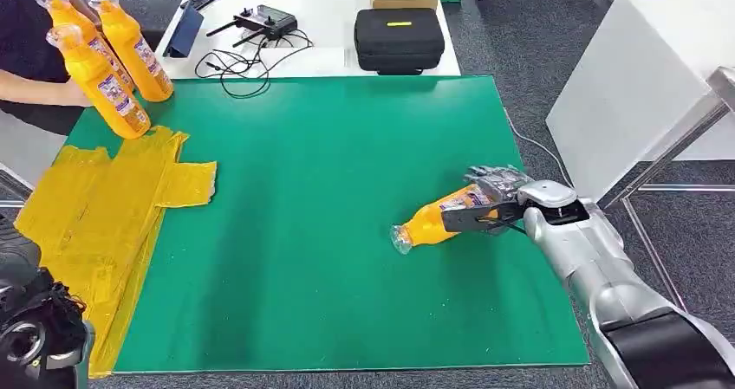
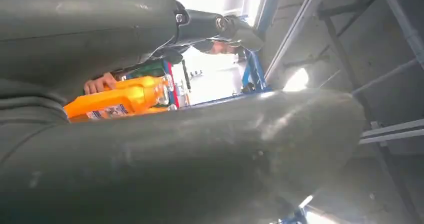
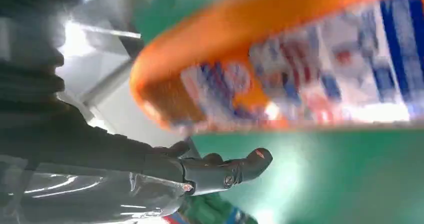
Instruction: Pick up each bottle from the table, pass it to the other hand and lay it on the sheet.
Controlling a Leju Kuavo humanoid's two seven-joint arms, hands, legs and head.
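— Hard to make out?
— Left hand (image 2: 150,149): a dark blur close to the lens, grasp impossible to judge. Label on the bottle (image 3: 280,69) smeared in the right wrist view.
— Bottle, relative to the right hand (image 1: 498,200)?
— Lying on its side on the green table (image 1: 329,233), base wrapped by that hand's fingers, thumb clear of the label, cap end poking out beyond the hand towards the yellow sheet (image 1: 95,216), well apart from it.

Bottle (image 3: 300,69) label blurred — text unreadable.
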